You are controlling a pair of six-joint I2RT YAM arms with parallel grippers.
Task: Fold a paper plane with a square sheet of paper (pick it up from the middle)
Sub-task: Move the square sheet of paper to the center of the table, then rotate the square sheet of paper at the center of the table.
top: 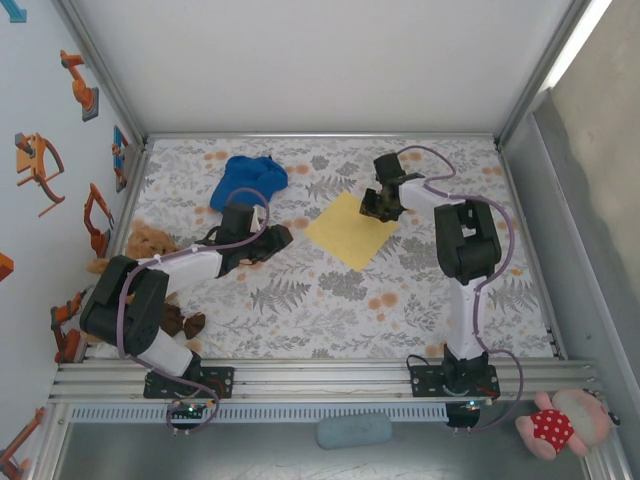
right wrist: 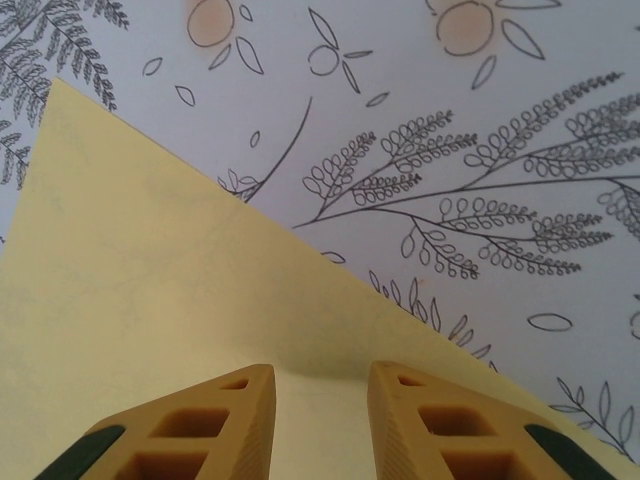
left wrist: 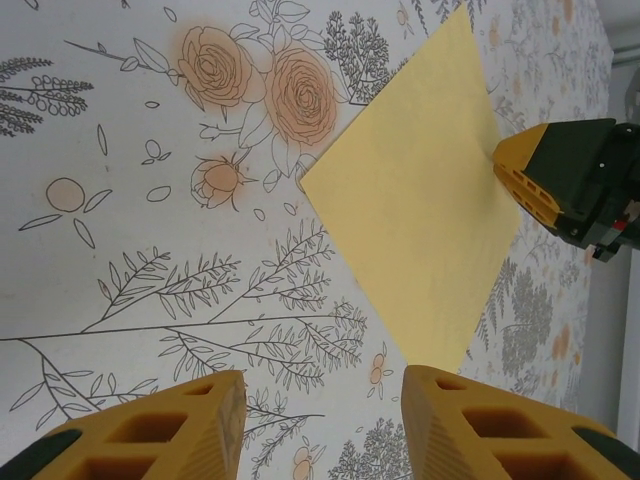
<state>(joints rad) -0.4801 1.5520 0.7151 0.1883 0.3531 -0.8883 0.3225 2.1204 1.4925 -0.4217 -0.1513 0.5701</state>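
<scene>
**Pinch the middle, not the rim**

The left fingers (left wrist: pixel 180 425), nearest the lens, stand spread above bare desk (left wrist: pixel 150 280), holding nothing, just short of the nearest corner of the square sheet of paper (left wrist: pixel 420 230). The sheet lies flat on the desk between the two arms. The right fingers (right wrist: pixel 215 420) hover parted over its opposite side, gripping nothing. As I judge it, one set should pin the sheet down while the other pinches up a ridge near the middle. Otherwise thin paper may slide or crumple.
</scene>
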